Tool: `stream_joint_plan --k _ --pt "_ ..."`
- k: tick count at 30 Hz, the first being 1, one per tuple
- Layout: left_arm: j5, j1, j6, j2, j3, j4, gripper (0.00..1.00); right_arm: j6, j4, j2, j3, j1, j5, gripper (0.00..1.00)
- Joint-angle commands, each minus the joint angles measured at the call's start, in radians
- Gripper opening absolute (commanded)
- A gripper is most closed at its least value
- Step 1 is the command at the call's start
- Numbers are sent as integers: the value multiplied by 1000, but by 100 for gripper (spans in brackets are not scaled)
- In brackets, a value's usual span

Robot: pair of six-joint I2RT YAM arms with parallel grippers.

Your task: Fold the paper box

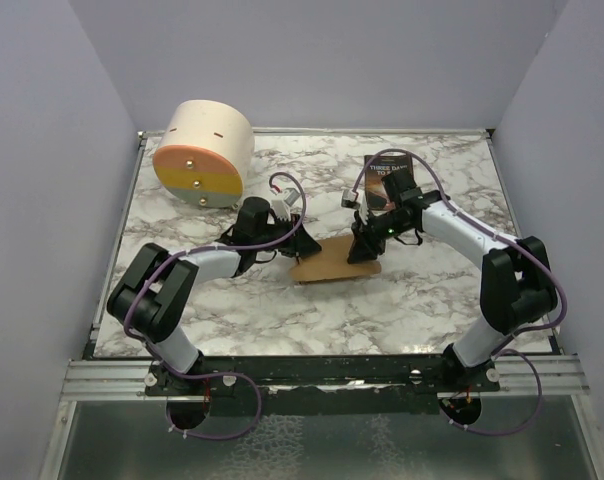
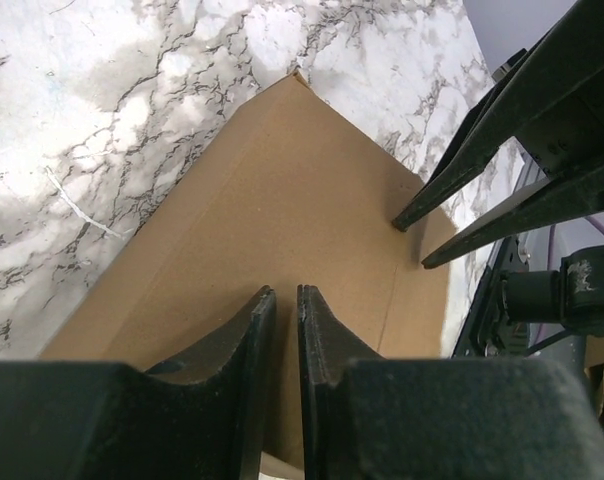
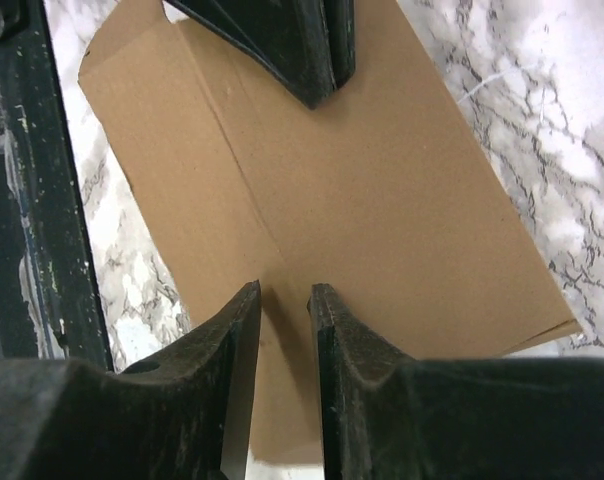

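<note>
Your paper box [image 1: 337, 263] lies mid-table on the marble top [image 1: 432, 300], between the two arms. Your left gripper [image 2: 287, 292] is at its left end and your right gripper [image 3: 285, 288] at its right end. Each has its fingers drawn almost together, with a thin slit over the cardboard. Neither pinches it.

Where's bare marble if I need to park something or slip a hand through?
Free: near strip between the paper box and table edge; far gap between cylinder and book. Crowded: centre, left gripper and right gripper on the box.
</note>
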Motion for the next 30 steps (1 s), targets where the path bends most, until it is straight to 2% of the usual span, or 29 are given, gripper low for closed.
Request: stream_joint_plan --k 1,4,11,14,16,19,23,30 --pt "-17 -1 -21 -63 -9 -11 20 -33 -29 -6 52 -6 -125 30" --pt "-90 1 -28 -127 -30 -16 25 -40 -46 -11 81 -15 -172 34" --pt "-324 34 -24 -384 -159 -112 27 -4 -15 30 104 -35 -190 35" --pt "-413 48 -45 -517 -259 -158 22 7 -4 48 109 -41 -195 35" --pt "-422 55 -85 -590 -345 -144 18 11 -1 55 109 -42 -197 35" --pt "-343 58 -191 -637 -500 36 8 16 8 65 111 -44 -194 35" --pt "-247 57 -328 -579 -656 356 0 24 12 79 111 -43 -187 35" --pt "-230 56 -371 -472 -649 520 1 33 18 98 108 -43 -171 35"
